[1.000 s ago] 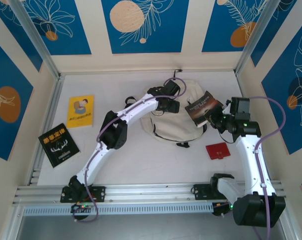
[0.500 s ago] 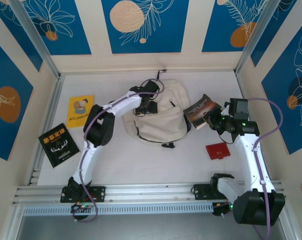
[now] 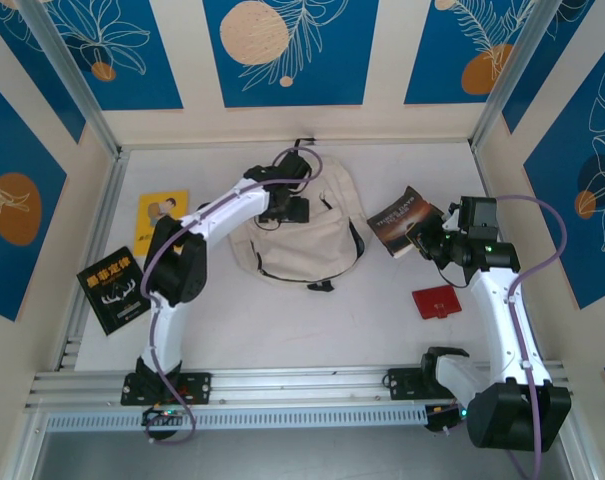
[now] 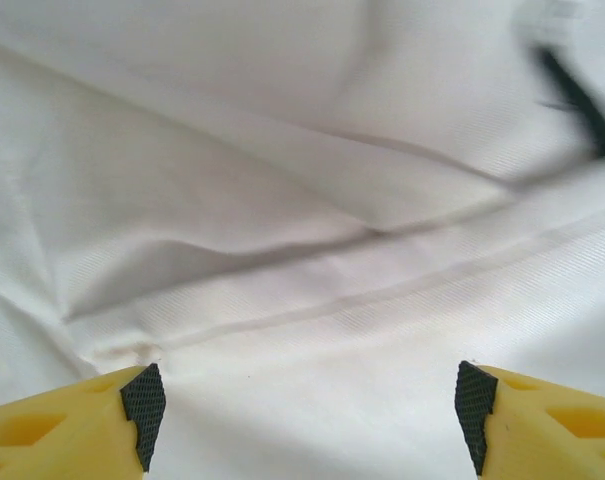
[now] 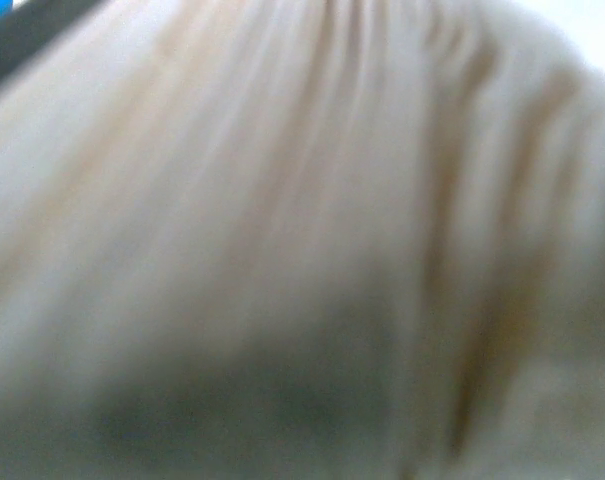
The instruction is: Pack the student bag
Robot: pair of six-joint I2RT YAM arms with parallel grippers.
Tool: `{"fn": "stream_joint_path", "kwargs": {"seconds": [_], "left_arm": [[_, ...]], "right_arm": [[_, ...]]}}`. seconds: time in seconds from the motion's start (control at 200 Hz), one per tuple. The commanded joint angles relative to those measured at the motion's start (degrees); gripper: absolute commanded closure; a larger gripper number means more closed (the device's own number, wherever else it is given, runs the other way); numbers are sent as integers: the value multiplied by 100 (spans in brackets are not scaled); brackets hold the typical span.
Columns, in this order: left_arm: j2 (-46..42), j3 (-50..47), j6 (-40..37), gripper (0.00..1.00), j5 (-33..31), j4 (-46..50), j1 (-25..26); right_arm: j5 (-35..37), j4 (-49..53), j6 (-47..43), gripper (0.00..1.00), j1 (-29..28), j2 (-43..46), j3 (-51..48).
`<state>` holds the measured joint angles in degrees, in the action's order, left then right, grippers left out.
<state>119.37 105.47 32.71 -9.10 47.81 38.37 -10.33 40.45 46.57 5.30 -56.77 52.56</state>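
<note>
**Item 1. Student bag** (image 3: 307,245): cream cloth backpack with black trim. It is lying flat on the white table (image 3: 282,320), toward the far side, between your two arms. It is the largest thing you are looking at. In the left wrist view its creased cloth (image 4: 302,200) is running under the fingers, and a blurred black strap (image 4: 577,95) is crossing the upper right corner.

**Item 2. Left gripper** (image 3: 287,208): it is reaching over the bag's far left part. In its own view (image 4: 307,405) the yellow fingers with their black pads (image 4: 144,402) are standing wide apart and gripping nothing. You cannot tell whether the pads are touching the cloth.

**Item 3. Right gripper** (image 3: 425,240): it is sitting just right of the bag, clamped on the near edge of a dark paperback (image 3: 402,218). The book is tilting, with its cover facing up. The right wrist view is giving you a blurred beige surface (image 5: 302,240) close to the lens, and you cannot tell what it is.

**Item 4. Yellow book** (image 3: 158,220): it is lying flat, well left of the bag. Your left arm is crossing over its right edge.

**Item 5. Black book** (image 3: 117,290): it is lying flat nearer to you, just left of the left arm's elbow.

**Item 6. Red flat item** (image 3: 437,300): it is lying on the table beside the right forearm, on the near side of the paperback.
</note>
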Motion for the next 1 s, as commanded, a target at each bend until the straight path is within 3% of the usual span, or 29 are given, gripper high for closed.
{"fn": "stream_joint_path", "kwargs": {"seconds": [0.0, 0.195, 0.665, 0.785, 0.995], "left_arm": [[-222, 43, -313, 22, 83, 109, 457], [85, 237, -477, 24, 332, -83, 1003], [1472, 1440, -433, 29, 450, 545, 1339], [1510, 1430, -385, 39, 330, 595, 1344], [1283, 1437, -428, 69, 326, 506, 1353]], "right_arm": [[20, -55, -160, 97, 26, 215, -74], [65, 13, -157, 97, 55, 368, -192], [112, 49, -61, 97, 68, 508, -272], [165, 60, -70, 97, 63, 509, -244], [203, 120, -78, 97, 65, 515, -201]]}}
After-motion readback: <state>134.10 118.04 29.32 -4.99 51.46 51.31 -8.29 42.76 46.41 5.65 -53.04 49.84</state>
